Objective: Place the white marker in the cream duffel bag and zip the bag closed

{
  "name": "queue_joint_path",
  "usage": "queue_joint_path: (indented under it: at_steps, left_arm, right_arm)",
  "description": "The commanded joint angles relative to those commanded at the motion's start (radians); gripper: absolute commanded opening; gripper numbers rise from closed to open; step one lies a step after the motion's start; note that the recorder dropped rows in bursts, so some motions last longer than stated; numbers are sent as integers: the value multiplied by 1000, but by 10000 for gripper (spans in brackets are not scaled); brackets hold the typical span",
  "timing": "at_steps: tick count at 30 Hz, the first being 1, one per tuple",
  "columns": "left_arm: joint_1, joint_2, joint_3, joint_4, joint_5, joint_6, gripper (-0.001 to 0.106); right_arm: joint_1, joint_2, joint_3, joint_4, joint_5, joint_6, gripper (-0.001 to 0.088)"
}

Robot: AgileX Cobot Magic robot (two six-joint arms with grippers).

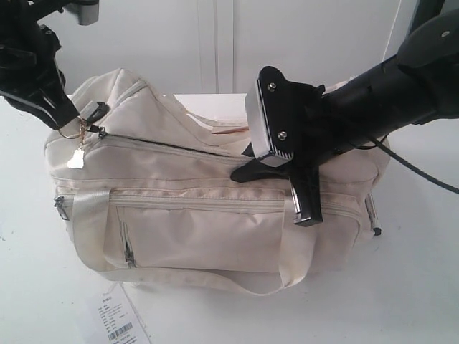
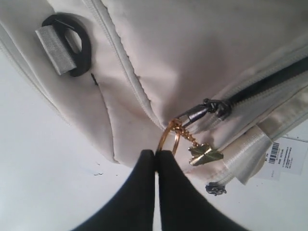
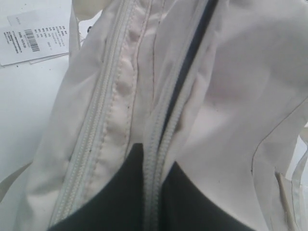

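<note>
Exterior view findings: the white marker is not being identified with certainty in any view. A slim pale stick (image 1: 374, 217) with a dark end is being noted against the right end of the cream duffel bag (image 1: 201, 229), outside the fabric. Whether it is the marker or a pocket zip pull cannot be told. The insertion step is therefore being recorded as unconfirmed.

The bag is being found upright on the white table (image 1: 416, 287), front pockets toward the camera. Its top zip (image 1: 172, 145) is being shown as a dark open gap running from the slider (image 2: 211, 108), at the bag's left end, toward the middle. Closure is being judged as not yet carried out, with nearly the whole run left to be drawn.

The gold ring (image 2: 168, 139) hanging from the slider is being pinched at its lower edge by the left gripper (image 2: 155, 156), whose jaws are being pressed together on it. A small gold charm (image 2: 205, 154) is being seen dangling just beside the ring.

The right gripper (image 3: 154, 156) is being held narrow, with the edge of the top zip being clamped between its fingers near the middle of the bag. This is being read as a bracing hold, so that the slider can be drawn along.

A barcoded paper tag (image 1: 118, 322) is being noted flat on the table in front of the bag, well apart from both grippers.
</note>
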Motion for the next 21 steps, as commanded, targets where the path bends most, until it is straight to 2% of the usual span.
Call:
queue_joint_path:
  at_steps: [5, 8, 12, 18, 21]
  left_arm:
    - [0, 0, 0, 70, 0, 2, 0]
    - [0, 0, 18, -20, 0, 47, 0]
    - [0, 0, 82, 111, 0, 10, 0]
    - [3, 0, 81, 138, 0, 6, 0]
    - [33, 0, 81, 140, 0, 6, 0]
  right_arm:
    - [0, 0, 0, -38, 0, 0, 0]
    - [-4, 0, 0, -38, -8, 0, 0]
    - [-11, 0, 0, -38, -11, 0, 0]
    - [-11, 0, 0, -38, -11, 0, 0]
    - [-11, 0, 0, -38, -11, 0, 0]
